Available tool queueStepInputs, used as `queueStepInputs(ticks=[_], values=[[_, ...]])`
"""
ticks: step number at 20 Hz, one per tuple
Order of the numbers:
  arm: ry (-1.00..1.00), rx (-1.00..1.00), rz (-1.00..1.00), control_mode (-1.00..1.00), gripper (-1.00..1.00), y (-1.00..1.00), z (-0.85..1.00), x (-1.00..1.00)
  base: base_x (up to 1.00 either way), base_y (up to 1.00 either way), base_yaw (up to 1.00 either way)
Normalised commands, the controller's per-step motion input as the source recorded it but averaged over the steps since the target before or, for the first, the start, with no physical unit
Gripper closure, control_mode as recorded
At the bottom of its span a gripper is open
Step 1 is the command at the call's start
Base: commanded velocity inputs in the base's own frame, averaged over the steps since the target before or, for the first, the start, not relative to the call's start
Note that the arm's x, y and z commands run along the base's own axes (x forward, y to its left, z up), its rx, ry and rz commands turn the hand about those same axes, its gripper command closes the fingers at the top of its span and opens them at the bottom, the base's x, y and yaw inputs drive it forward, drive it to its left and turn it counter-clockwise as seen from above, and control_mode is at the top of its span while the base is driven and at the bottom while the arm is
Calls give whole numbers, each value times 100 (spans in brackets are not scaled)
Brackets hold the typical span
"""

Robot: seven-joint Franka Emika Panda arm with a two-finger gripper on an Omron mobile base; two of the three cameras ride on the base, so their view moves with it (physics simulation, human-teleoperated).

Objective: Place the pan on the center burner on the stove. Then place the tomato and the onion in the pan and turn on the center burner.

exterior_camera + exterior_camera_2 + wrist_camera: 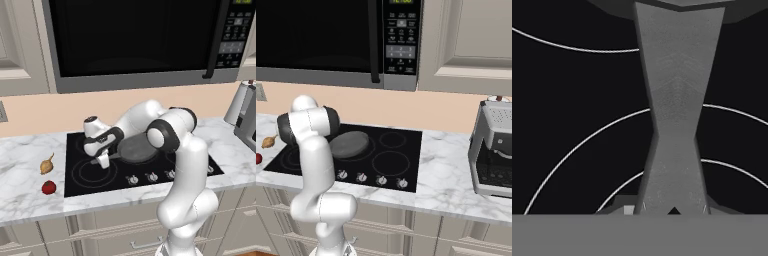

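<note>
The dark grey pan (136, 149) lies over the middle of the black stove (80, 182) and covers the center burner; it also shows as the pan (349, 144) from the right. Its long handle (674, 110) points left, toward the front-left ring. My gripper (102, 161) hangs low over that ring, shut on the handle's end; in the hand view my gripper (672, 210) has the handle running up between its tips. On the marble counter left of the stove lie the golden-brown onion (47, 164) and, nearer the front, the red tomato (48, 187).
Silver knobs (151, 176) line the stove's front edge. A black microwave (135, 40) hangs above. A coffee machine (493, 150) stands on the counter to the right. My own arm (185, 165) rises in front of the stove's right half.
</note>
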Motion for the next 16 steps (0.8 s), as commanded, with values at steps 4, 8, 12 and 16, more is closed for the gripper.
queueStepInputs(ticks=[4,8,12,16], values=[[-8,0,5,-100,-100,-33,-31,0,0,0,0],[-15,0,4,-100,-100,-33,-11,-4,0,0,0],[-30,0,1,-100,-100,-20,3,-9,0,0,0],[-38,0,0,-100,-100,-5,29,0,0,0,0]])
